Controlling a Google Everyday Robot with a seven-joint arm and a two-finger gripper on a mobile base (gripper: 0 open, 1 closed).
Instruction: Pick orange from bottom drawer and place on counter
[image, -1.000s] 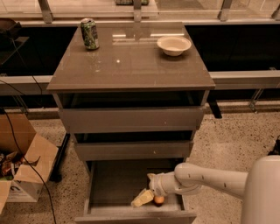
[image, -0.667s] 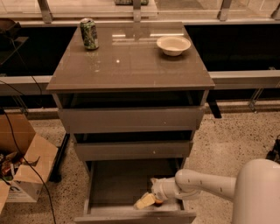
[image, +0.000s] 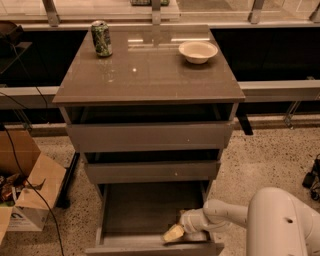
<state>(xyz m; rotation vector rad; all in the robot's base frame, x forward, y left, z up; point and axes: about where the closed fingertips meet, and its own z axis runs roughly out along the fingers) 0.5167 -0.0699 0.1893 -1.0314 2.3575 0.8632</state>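
Observation:
The bottom drawer is pulled open, and its wide tray shows dark and flat. My gripper reaches in from the right and sits low at the drawer's front right, close to the front wall. The white arm comes in over the drawer's right side. The orange does not show; it is hidden or out of view near the gripper. The counter is the glossy grey-brown top above the three drawers.
A green can stands at the counter's back left and a white bowl at the back right. The two upper drawers stand slightly open. An open cardboard box and cables lie on the floor at left.
The gripper has moved down and toward the drawer's front. The orange that showed beside the gripper earlier no longer shows.

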